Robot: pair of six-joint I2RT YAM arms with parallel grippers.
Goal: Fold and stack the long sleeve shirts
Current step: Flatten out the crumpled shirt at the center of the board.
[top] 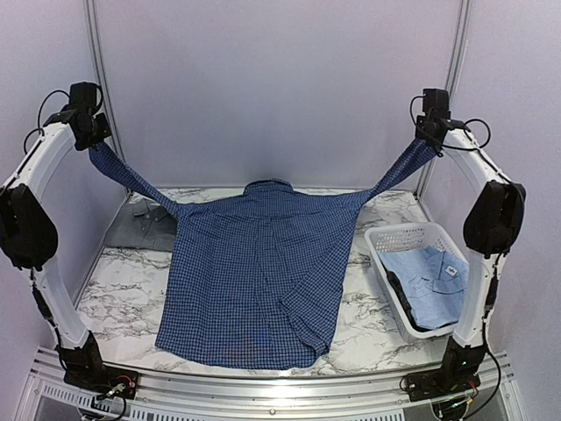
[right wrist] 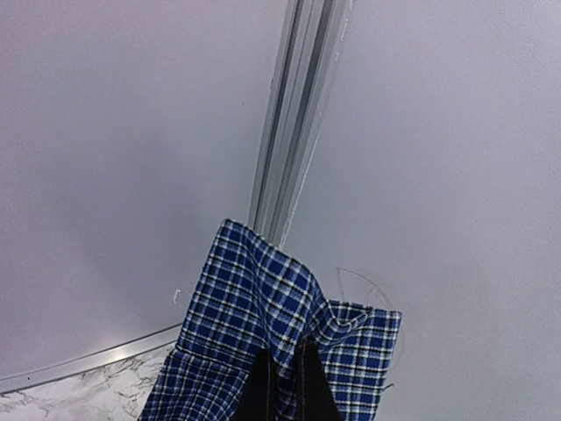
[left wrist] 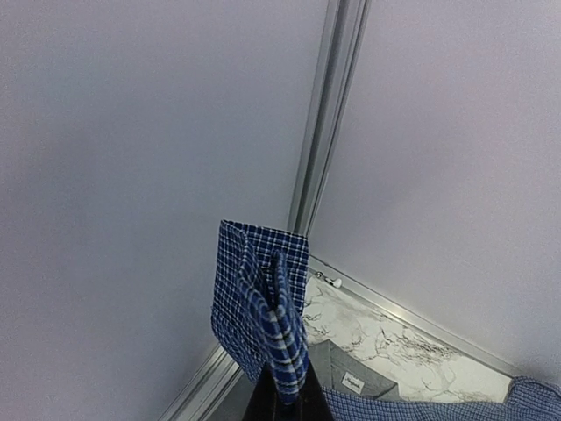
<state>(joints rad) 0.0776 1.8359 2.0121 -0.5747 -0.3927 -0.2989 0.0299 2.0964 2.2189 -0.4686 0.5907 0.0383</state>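
1. Top external view: a dark blue fine-checked collared cloth shirt (top: 254, 281) lies spread across the middle of the white marble-patterned table (top: 123, 298), its collar toward 12 o'clock and its hem toward 6 o'clock.
2. Both of its sleeves are raised off the table and stretched taut, one rising toward 10 o'clock and the other toward 2 o'clock.
3. At 10 o'clock, high above the table, the left gripper (top: 90, 132) is clamped on one cuff. The left wrist view shows its dark fingers pinched together, with checked fabric folded between them.
4. At 2 o'clock, at a matching height, the right gripper (top: 429, 132) is closed on the other cuff. The right wrist view shows that cuff standing up from between the tight fingers.
5. A plain grey collared cloth shirt (top: 153, 224) lies folded on the table at 9 o'clock, partly beneath the checked shirt's shoulder.
6. A white perforated plastic basket (top: 386, 232) sits at 3 o'clock, just beside the checked shirt's edge.
7. A plain light blue collared cloth shirt (top: 434, 281) lies inside that basket.
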